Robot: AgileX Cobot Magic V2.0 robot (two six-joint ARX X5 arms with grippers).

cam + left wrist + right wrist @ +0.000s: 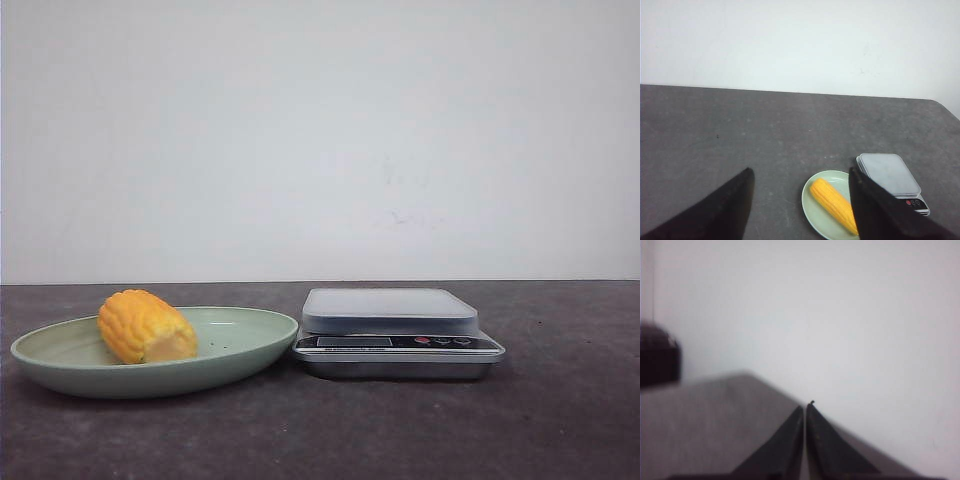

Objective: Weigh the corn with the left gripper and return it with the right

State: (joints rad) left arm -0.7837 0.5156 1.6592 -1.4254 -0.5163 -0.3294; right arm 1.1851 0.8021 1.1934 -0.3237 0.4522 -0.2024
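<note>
Yellow corn [146, 326] sits on my green plate [240, 362], lower left, scale [398, 332] beside it. Left gripper [800, 175] spread wide, right gripper [805, 412] pinched together, both empty.

You're looking at a dark grey, speckled table [560, 420] set against a plain white wall [320, 130], evenly and softly lit.

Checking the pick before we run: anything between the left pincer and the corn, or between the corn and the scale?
Nothing visible. The left pincer is open, high above the corn, which lies uncovered on the plate. The scale is right beside it, top bare.
</note>
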